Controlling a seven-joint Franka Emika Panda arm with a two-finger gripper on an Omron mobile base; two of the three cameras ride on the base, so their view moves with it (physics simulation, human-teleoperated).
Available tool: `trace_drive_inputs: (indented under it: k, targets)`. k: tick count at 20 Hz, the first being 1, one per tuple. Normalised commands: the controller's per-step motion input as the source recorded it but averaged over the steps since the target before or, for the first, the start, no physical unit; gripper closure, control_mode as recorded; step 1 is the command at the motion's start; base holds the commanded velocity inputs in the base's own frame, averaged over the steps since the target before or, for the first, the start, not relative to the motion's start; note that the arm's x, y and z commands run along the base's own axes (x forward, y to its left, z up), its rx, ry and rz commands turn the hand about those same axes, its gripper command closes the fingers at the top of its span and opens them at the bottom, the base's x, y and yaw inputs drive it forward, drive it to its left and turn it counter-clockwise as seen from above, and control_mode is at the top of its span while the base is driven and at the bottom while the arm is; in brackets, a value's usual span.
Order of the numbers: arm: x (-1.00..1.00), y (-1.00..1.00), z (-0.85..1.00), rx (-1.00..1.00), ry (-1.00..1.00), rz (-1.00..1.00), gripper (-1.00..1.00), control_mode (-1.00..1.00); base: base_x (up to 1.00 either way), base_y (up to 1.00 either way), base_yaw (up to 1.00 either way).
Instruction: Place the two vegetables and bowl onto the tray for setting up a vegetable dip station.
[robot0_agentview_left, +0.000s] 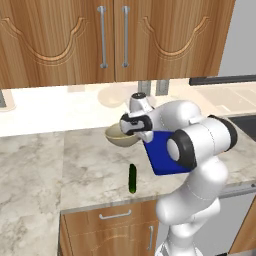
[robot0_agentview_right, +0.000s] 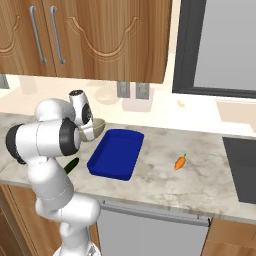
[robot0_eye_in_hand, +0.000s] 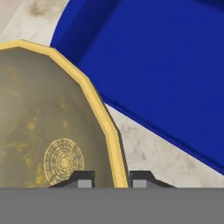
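The two dark fingertips (robot0_eye_in_hand: 86, 179) sit at the bottom of the hand view, one on each side of the bowl's (robot0_eye_in_hand: 48, 127) pale rim: the gripper (robot0_eye_in_hand: 112, 179) is clenched on that rim, one finger inside the olive-brown hollow, one outside. The bowl stands on the marble counter (robot0_agentview_left: 75, 170), just beside the tray (robot0_eye_in_hand: 166, 70), near the tray's far corner on the arm's side. From the fingers the blue tray lies across a narrow strip of bare counter; its long axis runs from the back wall toward the front edge. The coming move, I judge, is a short carry over the tray's low rim. The cucumber (robot0_agentview_left: 132, 178) lies by the front edge; the carrot (robot0_agentview_right: 180, 162) lies beyond the tray's opposite long side.
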Motion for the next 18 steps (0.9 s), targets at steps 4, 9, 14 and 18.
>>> trace_drive_inputs:
  k: [4, 9, 14, 18]
  targets:
    - [-0.23, -0.16, 0.17, 0.05, -0.06, 0.03, 1.0, -1.0, 0.0, 0.0, 0.0]
    - [-0.15, -0.37, 0.07, 0.05, -0.09, 0.07, 1.0, -1.0, 0.0, 0.0, 0.0]
    - [-0.02, -0.42, 0.1, 0.03, -0.02, 0.08, 1.0, -1.0, 0.0, 0.0, 0.0]
    - [0.0, -0.52, 0.12, 0.0, 0.0, 0.1, 1.0, -1.0, 0.0, 0.0, 0.0]
